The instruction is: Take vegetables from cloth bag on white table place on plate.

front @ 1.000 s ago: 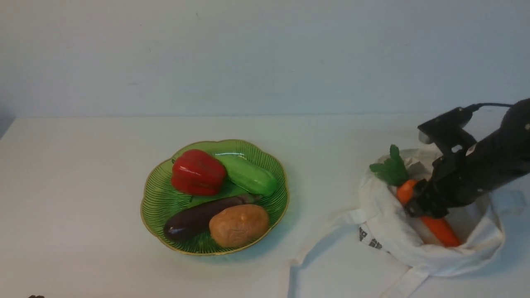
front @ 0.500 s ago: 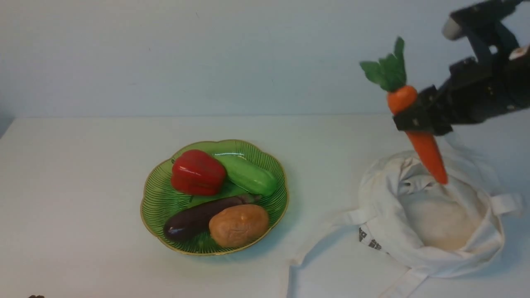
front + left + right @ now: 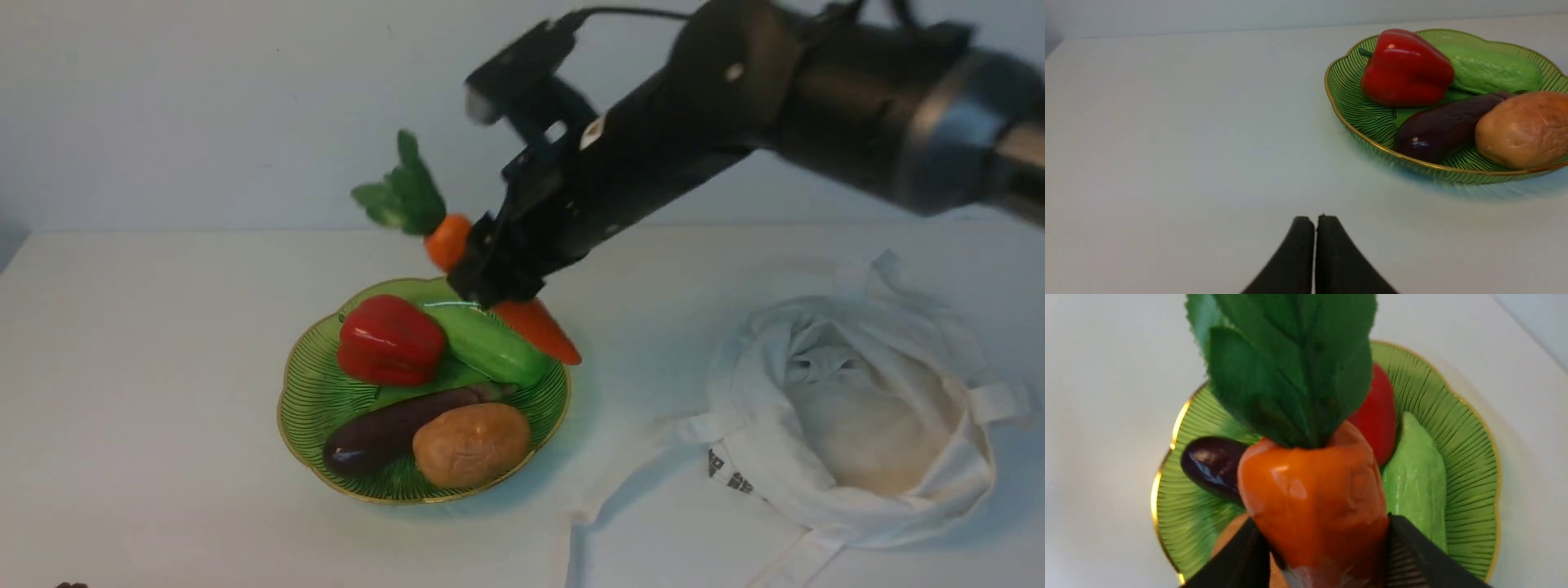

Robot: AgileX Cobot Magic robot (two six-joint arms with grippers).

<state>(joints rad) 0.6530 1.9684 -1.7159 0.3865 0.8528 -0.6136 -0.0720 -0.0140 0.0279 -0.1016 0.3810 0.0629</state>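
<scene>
My right gripper (image 3: 490, 282) is shut on the toy carrot (image 3: 539, 327), orange with a dark green leafy top, and holds it tilted in the air above the far edge of the green gold-rimmed plate (image 3: 302, 400). In the right wrist view the carrot (image 3: 1314, 498) sits between the two black fingers, over the plate (image 3: 1470, 465). The off-white cloth bag (image 3: 849, 408) lies open on the white table (image 3: 163, 327) at the right, with no vegetable showing inside. My left gripper (image 3: 1314, 220) is shut and empty, low over the table to the left of the plate (image 3: 1347, 94).
On the plate lie a red bell pepper (image 3: 390, 340), a green cucumber (image 3: 490, 345), a dark eggplant (image 3: 384, 431) and a brown potato (image 3: 471, 444). The bag's strap handles (image 3: 620, 482) trail on the table toward the front.
My right gripper has lifted the carrot out of the bag and carried it left, from above the bag to above the plate. The bag has slumped open.
</scene>
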